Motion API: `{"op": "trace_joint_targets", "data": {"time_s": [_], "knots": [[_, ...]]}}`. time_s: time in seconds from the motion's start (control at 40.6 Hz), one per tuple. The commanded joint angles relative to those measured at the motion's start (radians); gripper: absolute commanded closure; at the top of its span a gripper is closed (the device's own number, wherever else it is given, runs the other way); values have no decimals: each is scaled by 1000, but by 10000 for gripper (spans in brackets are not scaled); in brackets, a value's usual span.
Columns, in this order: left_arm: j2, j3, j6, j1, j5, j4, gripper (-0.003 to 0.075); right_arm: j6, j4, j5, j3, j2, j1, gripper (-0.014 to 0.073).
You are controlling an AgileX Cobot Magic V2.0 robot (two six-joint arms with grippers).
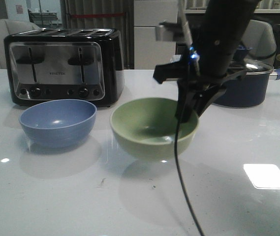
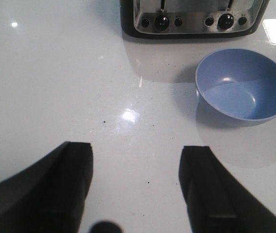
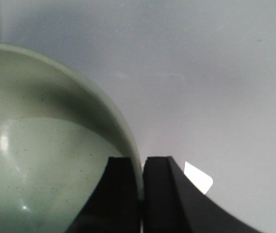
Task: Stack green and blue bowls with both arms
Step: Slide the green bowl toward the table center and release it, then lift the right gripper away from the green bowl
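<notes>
- While our right gripper (image 3: 141, 194) pinches the green bowl's (image 1: 152, 127) right rim, a thin hold may slip on lifting.
- Our left gripper (image 2: 135, 187) gapes wide, empty, near the blue bowl (image 1: 57, 122), left of green.

My right arm (image 1: 218, 44) hides the green bowl's (image 1: 149, 125) right rim and much of the saucepan (image 1: 248, 86), whose handle runs off the picture's right edge. I can't see my left gripper (image 2: 137, 187) out front. The toaster's (image 1: 63, 66) lettering is too small to read.
</notes>
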Motion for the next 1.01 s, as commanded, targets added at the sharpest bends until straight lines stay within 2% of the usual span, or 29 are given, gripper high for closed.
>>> {"op": "trace_joint_targets", "data": {"time_s": [0.0, 0.123, 0.197, 0.246, 0.296, 0.369, 0.542, 0.788, 0.985], "knots": [[4, -32, -11, -7, -73, -8, 278, -13, 9, -33, -31, -10, 28, 541], [4, -32, -11, -7, -73, -8, 278, -13, 2, -35, -31, 14, 35, 481], [4, -32, -11, -7, -73, -8, 278, -13, -7, -38, -32, 12, 35, 349], [4, -32, -11, -7, -73, -8, 278, -14, -8, -44, -32, 5, 35, 213], [4, -32, -11, -7, -73, -8, 278, -30, -9, -53, -32, -9, 35, 116], [4, -32, -11, -7, -73, -8, 278, -69, -8, -58, -32, -43, 36, 50], [4, -32, -11, -7, -75, -8, 278, -148, -4, -82, 33, -189, 56, 81], [4, -32, -11, -7, -75, -8, 278, -176, -4, -241, 310, -511, 132, 97], [13, -32, -10, -13, -77, -8, 277, -176, -3, -310, 532, -741, 146, 97]]}}
